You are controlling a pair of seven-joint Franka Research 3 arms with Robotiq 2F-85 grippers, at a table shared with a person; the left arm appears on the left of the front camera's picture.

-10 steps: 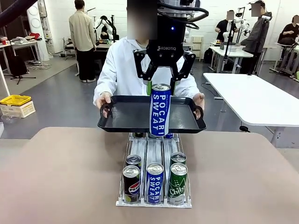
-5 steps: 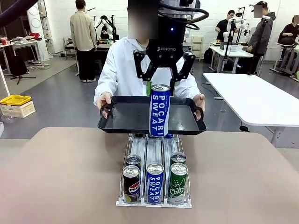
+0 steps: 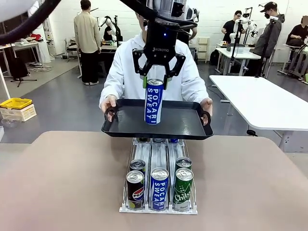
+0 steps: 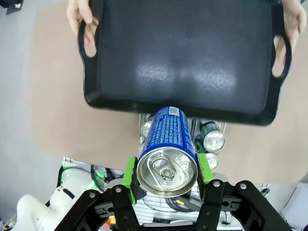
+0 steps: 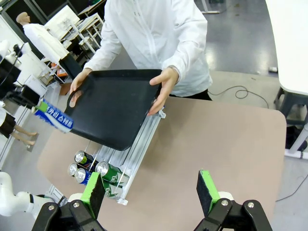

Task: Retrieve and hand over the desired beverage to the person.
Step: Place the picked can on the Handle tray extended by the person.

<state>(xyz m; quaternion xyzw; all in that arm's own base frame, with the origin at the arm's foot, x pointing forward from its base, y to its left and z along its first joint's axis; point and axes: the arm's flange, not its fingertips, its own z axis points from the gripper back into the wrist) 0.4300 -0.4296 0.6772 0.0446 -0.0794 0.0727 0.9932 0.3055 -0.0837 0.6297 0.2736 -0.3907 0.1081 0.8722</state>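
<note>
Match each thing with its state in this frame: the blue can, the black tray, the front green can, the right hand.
1. blue can
2. black tray
3. front green can
4. right hand

A. standing in the rack
B. open, holding nothing
C. clamped in the left hand
D. held at both handles by the person

Pairs: 1-C, 2-D, 3-A, 4-B

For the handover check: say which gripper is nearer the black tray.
Left. The left gripper holds a blue can close by the tray's near edge; the right gripper hangs open, farther back.
</note>
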